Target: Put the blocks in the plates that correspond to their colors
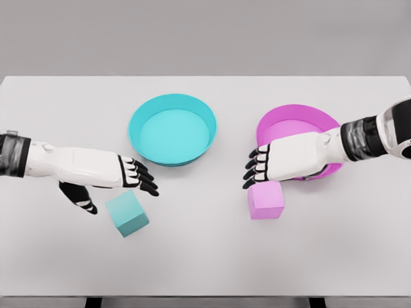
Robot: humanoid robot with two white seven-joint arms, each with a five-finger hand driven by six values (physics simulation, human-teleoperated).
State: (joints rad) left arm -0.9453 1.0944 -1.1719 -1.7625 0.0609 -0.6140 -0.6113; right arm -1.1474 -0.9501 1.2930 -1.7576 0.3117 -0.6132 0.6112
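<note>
A teal block (127, 213) lies on the white table, in front of the teal plate (172, 129). My left hand (122, 186) hovers just above and left of it, fingers spread, thumb pointing down at its left side, holding nothing. A pink block (266, 200) sits in front of the pink plate (297, 138). My right hand (257, 168) is just above the pink block's far edge, fingers extended leftward and open; its forearm crosses over the pink plate and hides part of its front rim. Both plates hold nothing.
The white table (205, 269) stretches wide, its front edge at the bottom of the view. A grey wall lies behind the far edge.
</note>
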